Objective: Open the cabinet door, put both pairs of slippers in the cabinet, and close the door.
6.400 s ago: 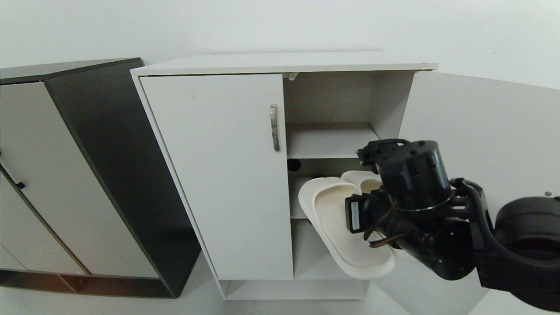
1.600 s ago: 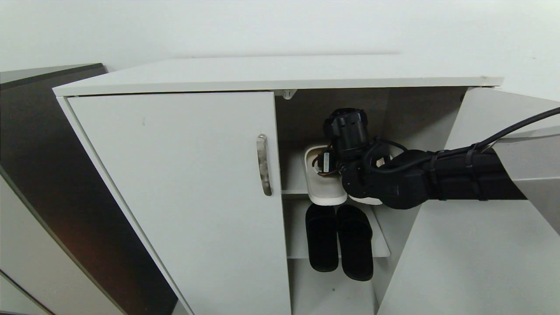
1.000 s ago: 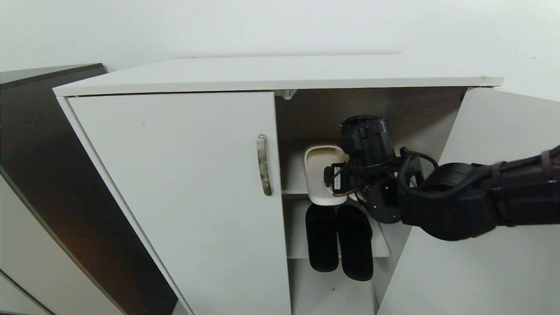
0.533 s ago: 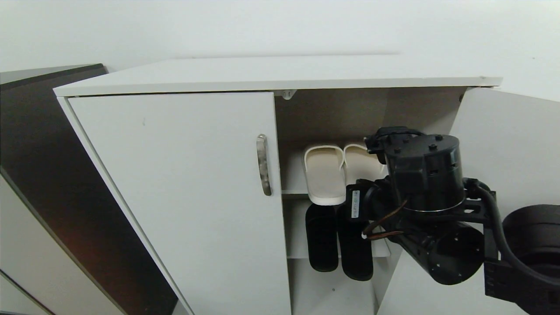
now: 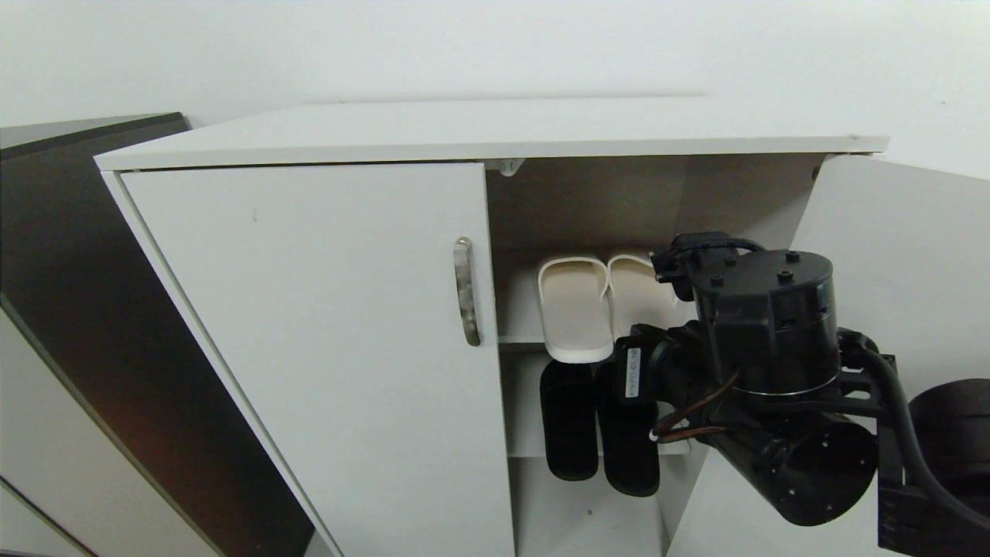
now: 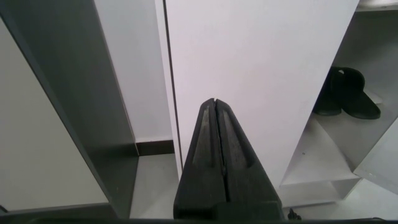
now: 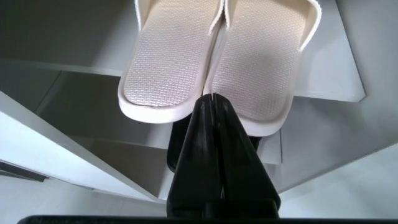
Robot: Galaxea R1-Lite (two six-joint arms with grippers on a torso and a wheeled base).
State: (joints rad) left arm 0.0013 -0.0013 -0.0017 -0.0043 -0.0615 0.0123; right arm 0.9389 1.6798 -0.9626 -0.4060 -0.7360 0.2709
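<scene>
White slippers (image 5: 576, 309): set on the cabinet's (image 5: 464, 131) upper shelf, heels overhanging.
Black slippers (image 5: 599, 429): set on the shelf below.
Right door (image 5: 889, 247): swung open.
Right gripper (image 7: 213, 99): fingers pressed together, empty, near the white heels.
Left gripper (image 6: 214, 102): fingers pressed together, empty.

Cabinet (image 5: 464, 128) plain white, its closed left door (image 5: 325, 333) the same white, door handle (image 5: 463, 291) brushed silver. Cream slippers (image 7: 217, 62) off-white all over, footbeds with a fine grid-like embossed texture, rims smooth. Black slippers (image 5: 599, 433) solid matte black, no pattern I can make out. Neighbouring cabinet (image 5: 93, 309) on the left: dark grey side, pale grey front. Right gripper (image 7: 213, 98) and left gripper (image 6: 214, 102) plain black. Wall (image 5: 464, 46) plain white.
</scene>
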